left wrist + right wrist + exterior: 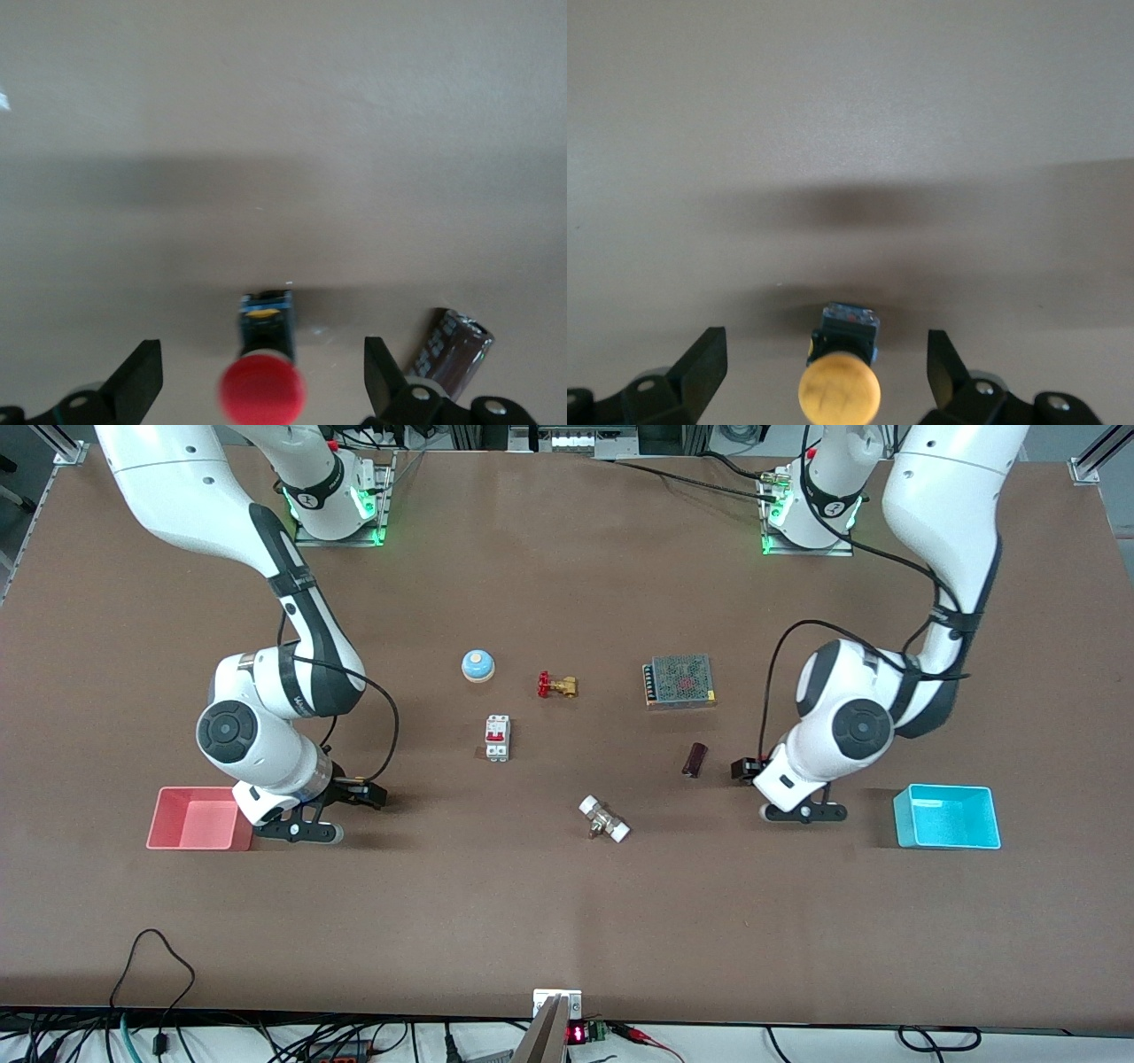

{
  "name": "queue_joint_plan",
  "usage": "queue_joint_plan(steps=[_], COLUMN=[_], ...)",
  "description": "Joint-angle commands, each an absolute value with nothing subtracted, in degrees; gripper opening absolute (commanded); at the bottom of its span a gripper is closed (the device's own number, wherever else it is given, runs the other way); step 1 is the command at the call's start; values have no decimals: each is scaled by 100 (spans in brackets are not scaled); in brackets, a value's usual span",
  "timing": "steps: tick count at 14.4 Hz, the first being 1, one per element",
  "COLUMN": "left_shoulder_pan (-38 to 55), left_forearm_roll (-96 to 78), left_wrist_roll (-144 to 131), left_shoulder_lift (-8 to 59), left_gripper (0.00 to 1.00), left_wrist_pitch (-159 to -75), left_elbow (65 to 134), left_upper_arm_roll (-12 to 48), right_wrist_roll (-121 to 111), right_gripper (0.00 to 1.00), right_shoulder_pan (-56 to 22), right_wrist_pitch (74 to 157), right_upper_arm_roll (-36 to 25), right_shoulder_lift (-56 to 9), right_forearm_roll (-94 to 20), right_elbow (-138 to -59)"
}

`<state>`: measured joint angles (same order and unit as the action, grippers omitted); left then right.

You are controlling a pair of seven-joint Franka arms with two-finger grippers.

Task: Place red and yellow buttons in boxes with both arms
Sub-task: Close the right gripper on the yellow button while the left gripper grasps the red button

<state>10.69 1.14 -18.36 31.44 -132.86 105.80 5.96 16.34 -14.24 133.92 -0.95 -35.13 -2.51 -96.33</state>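
In the left wrist view the red button (263, 390) lies on the table between the open fingers (137, 381) of my left gripper (260, 350), untouched. In the right wrist view the yellow button (839, 390) lies between the open fingers (700, 367) of my right gripper (824, 339), also untouched. In the front view both buttons are hidden under the hands. My right gripper (301, 831) is low beside the pink box (199, 824). My left gripper (804, 812) is low, a short way from the cyan box (946, 817).
A dark cylinder (695, 760) lies close to the left gripper and shows in the left wrist view (452, 354). Mid-table stand a blue bell (477, 665), a brass valve (556, 685), a white breaker (497, 738), a mesh power supply (679, 681) and a white-ended fitting (604, 819).
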Motion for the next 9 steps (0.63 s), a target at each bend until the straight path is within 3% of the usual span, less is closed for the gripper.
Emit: queue_joint_plan(steps=[1,5,9], left_shoulder_pan=[1143,1116,1116], left_forearm_roll=[211,220,220], left_wrist_roll=[-1969,-1969,-1986], left_shoulder_lift=[3085,3111,3173], left_gripper=[100,100,98], left_wrist_pitch=[-13658,-14202,-14221], left_elbow=[10828,11188,11188], left_upper_arm_roll=[492,492,492], right_wrist_roll=[1705,1679,1608], right_gripper=[100,100,100], right_shoulder_pan=[-1459,-1459,-1450], right_wrist_pitch=[13456,13325,13255], right_upper_arm_roll=[-114,-114,-114], right_shoulder_lift=[-3621,-3621,-3551], right_forearm_roll=[-369,-360,-360], right_elbow=[-9589,-9650,-9756])
